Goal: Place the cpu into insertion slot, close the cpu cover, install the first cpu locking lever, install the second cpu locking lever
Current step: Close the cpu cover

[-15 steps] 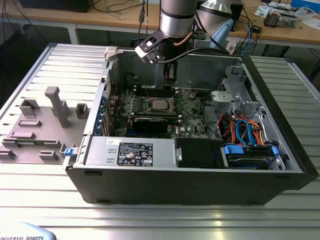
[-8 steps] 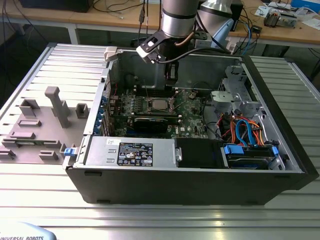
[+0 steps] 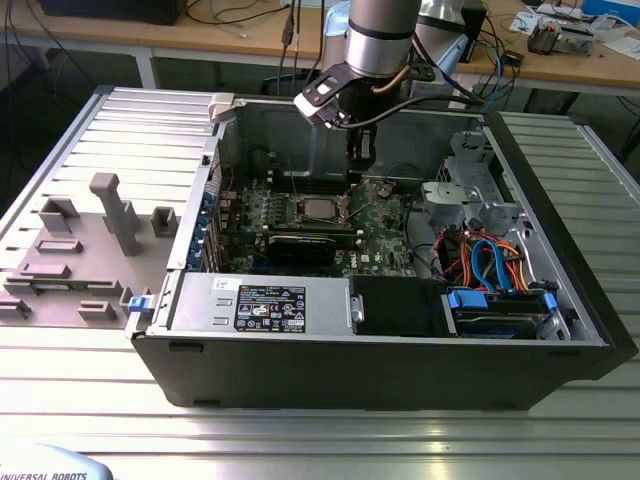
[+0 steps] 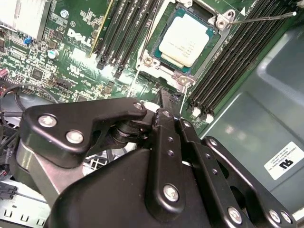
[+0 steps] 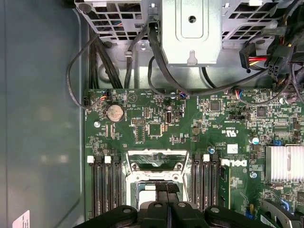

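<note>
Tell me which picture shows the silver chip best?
The second wrist view: the cpu sits close, whole silver top showing. The exterior view shows it tiny; the gripper hides most of it in the first wrist view.

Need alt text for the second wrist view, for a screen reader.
The cpu lies in the insertion slot on a green motherboard, flanked by black memory slots. The black gripper hangs near the slot, its linkage across the foreground; a thin metal lever sticks out from the slot's corner.
</note>
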`<state>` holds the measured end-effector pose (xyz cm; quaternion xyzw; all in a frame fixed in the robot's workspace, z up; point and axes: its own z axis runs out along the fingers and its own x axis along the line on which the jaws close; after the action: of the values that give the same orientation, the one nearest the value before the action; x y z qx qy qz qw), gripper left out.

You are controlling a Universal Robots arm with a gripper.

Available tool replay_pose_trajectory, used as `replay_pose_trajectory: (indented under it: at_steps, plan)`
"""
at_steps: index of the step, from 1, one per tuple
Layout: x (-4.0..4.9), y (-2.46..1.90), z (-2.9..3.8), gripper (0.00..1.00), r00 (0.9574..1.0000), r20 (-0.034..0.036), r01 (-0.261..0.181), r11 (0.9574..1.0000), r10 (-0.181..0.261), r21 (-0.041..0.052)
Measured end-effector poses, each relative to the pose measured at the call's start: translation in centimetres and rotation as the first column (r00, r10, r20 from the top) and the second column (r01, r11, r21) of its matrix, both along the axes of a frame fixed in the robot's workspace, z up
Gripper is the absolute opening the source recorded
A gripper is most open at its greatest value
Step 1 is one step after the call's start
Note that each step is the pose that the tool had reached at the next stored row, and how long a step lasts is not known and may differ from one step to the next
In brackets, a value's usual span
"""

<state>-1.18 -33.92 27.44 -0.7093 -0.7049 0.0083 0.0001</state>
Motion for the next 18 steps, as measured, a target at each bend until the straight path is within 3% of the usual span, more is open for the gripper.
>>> replay_pose_trajectory:
  at_steps: [18]
  plan:
    - [1.07, 0.0, 0.0, 0.11, 1.0, 0.0, 0.0, 1.0, 0.0, -0.0001]
